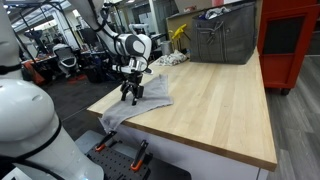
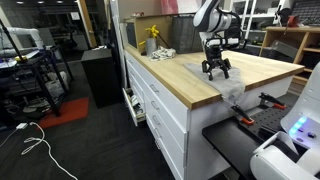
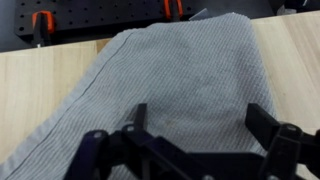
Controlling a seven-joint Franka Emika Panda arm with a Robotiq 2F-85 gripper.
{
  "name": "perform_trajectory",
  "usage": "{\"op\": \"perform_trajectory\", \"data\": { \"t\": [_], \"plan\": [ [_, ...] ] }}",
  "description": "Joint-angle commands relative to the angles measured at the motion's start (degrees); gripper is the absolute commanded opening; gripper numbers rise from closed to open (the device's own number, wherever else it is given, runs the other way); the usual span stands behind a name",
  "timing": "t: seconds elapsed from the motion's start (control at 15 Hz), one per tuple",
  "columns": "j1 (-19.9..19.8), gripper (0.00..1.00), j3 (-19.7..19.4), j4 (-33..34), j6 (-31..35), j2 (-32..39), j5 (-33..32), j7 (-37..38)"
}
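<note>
Hovering, jaws apart, close over the grey woven cloth (image 3: 180, 70) on the wooden worktop (image 1: 215, 100), the black pincer (image 1: 131, 98) seems pre-grasp; next: lift and shift, then close.

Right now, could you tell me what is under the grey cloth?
The wooden benchtop shows around the grey cloth; anything beneath its middle is covered.

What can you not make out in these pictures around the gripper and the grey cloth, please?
- Contact between gripper and grey cloth: too small in both exterior views; the wrist view's bottom edge cuts the gripper off.
- Cloth's near part, wrist view: hidden behind the gripper.
- Yellow object at the table's back: too small to identify in both exterior views.
</note>
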Motion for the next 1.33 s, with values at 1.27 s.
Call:
{"op": "perform_trajectory", "data": {
  "t": [1.27],
  "plan": [
    [-1.73,1.00,-1.38,8.03,2.13,-8.59,-2.07,-3.32]
  ]
}}
